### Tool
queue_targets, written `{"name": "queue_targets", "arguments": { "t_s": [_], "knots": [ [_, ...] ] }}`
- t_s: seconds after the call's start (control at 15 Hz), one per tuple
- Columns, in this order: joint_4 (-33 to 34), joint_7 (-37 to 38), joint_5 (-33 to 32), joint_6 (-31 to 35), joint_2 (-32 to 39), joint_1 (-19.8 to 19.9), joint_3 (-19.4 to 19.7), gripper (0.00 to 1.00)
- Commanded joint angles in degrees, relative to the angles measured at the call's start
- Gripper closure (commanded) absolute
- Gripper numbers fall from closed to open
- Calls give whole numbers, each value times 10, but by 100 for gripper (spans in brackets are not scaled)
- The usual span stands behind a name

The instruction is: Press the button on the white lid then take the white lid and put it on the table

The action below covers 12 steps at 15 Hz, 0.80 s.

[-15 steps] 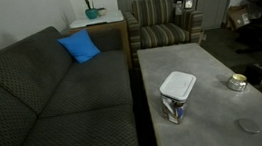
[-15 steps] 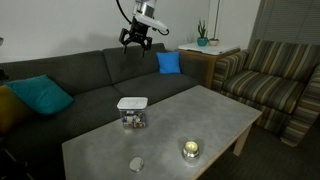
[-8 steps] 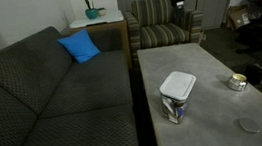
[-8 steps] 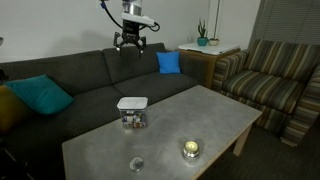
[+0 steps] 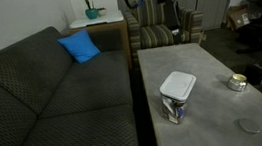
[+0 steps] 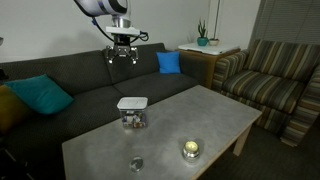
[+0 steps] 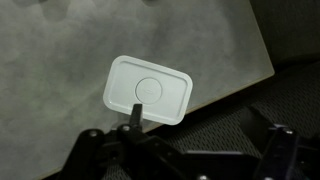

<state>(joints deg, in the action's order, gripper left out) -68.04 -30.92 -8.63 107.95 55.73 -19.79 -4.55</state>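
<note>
One pincer (image 6: 121, 60) newly above white lid (image 6: 131, 101)

Filling the left side: dark grey sofa (image 5: 43, 94). Leaning on its back: blue cushion (image 5: 81, 47), teal cushion (image 6: 40, 96). Standing nearby: striped armchair (image 5: 161, 27), wooden side table (image 5: 100, 22) bearing potted plant (image 5: 90, 9). Sitting well apart: clear container (image 5: 175, 106), small round tin (image 5: 236, 82), flat grey disc (image 5: 246, 125).
</note>
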Motion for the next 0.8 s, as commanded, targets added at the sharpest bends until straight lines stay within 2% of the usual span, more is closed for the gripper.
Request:
{"name": "queue_targets", "arguments": {
  "t_s": [0.0, 0.07, 0.13, 0.2, 0.27, 0.73],
  "knots": [
    [-103, 25, -2, 95, -32, 0, -1, 0],
    [-115, 28, -5, 120, -27, -1, 0, 0],
    [-122, 13, -23, 145, -14, 24, -32, 0],
    [-130, -10, -10, 166, -8, 42, -50, 0],
    [-84, 23, -25, 122, 6, 23, -37, 0],
    [-83, 25, -28, 128, 10, 27, -44, 0]
  ]
}}
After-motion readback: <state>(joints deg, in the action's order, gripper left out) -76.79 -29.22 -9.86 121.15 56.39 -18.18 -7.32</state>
